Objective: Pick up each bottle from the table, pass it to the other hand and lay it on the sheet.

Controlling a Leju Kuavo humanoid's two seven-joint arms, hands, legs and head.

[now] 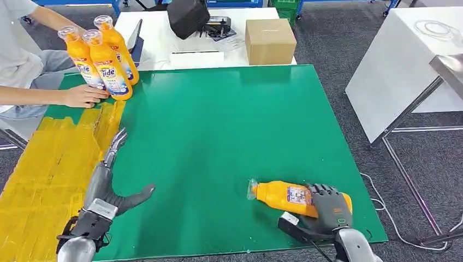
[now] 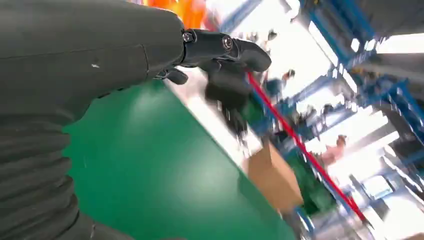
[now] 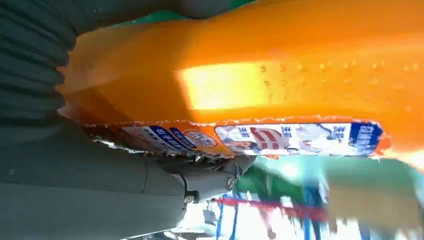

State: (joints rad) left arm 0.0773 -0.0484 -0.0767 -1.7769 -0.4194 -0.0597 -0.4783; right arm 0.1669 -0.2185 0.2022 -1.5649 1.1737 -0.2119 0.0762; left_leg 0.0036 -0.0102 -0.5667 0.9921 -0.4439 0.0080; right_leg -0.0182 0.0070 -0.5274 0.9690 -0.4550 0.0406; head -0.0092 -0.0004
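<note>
An orange detergent bottle point(image 1: 284, 195) lies on its side near the front right of the green table top point(image 1: 218, 125), cap toward the left. My right hand point(image 1: 327, 206) wraps its fingers over the bottle's base end; in the right wrist view the bottle point(image 3: 280, 70) lies tight against that hand point(image 3: 90, 185). My left hand point(image 1: 109, 177) hovers with fingers spread and nothing in it, at the border of the yellow sheet point(image 1: 49, 164); the left wrist view shows the same hand point(image 2: 100, 55) holding nothing. Three more orange bottles point(image 1: 106, 60) stand upright at the far left.
A person sits at the far left, one hand point(image 1: 82, 95) resting against the standing bottles. Behind the green top are a cardboard box point(image 1: 270, 41) and a black bag point(image 1: 187, 16). A white table point(image 1: 404, 60) stands to the right, with cables on the floor.
</note>
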